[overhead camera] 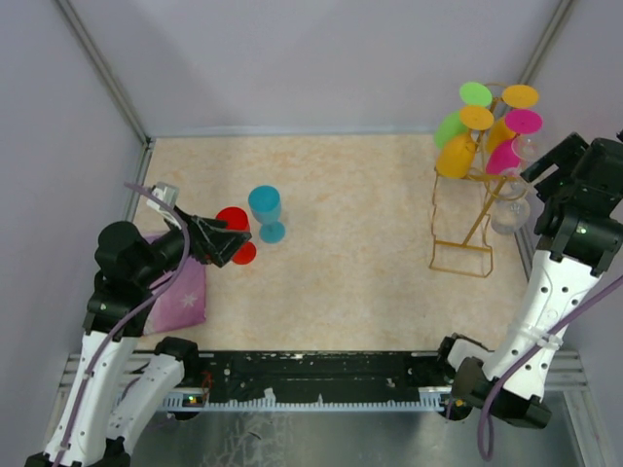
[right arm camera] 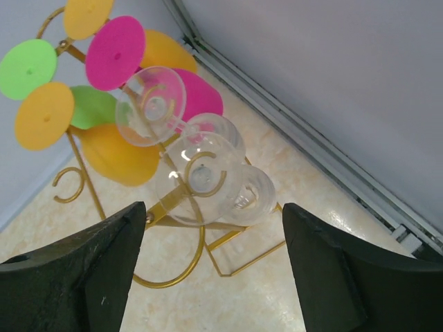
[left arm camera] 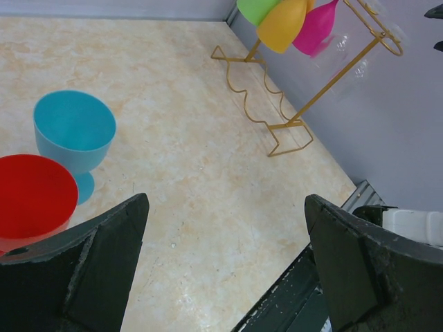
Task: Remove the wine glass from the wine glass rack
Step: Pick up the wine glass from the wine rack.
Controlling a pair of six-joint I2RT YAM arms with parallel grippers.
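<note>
**A:** Top external: the wine glass rack [overhead camera: 475,229] stands at the right side of the table [overhead camera: 350,195], close to the right wall. The coloured glasses [overhead camera: 477,122] hang off its top end, feet up: green, orange, pink.

**B:** And the task glass?

**A:** It's on the rack. In the right wrist view, the nearer clear wine glass [right arm camera: 197,176] hangs from the gold wire with its foot toward the camera. The second clear wine glass [right arm camera: 151,105] hangs just above it, next to the pink ones. Neither is off.

**B:** Jaws on the right?

**A:** The right gripper [right arm camera: 213,207] is spread wide with nothing between the fingers. The nearer clear wine glass shows through the gap but sits farther out. I see no contact.

**B:** Left side?

**A:** The left gripper [left arm camera: 227,200] is also wide and empty. It's high over the table at the left, well apart from the rack. A red cup [left arm camera: 34,197] is just in front of it, with a blue cup [left arm camera: 75,131] right behind that. I can't tell if the cups are touching. In the top view a pink cloth [overhead camera: 183,292] lies under the left arm at the table's left edge.
</note>
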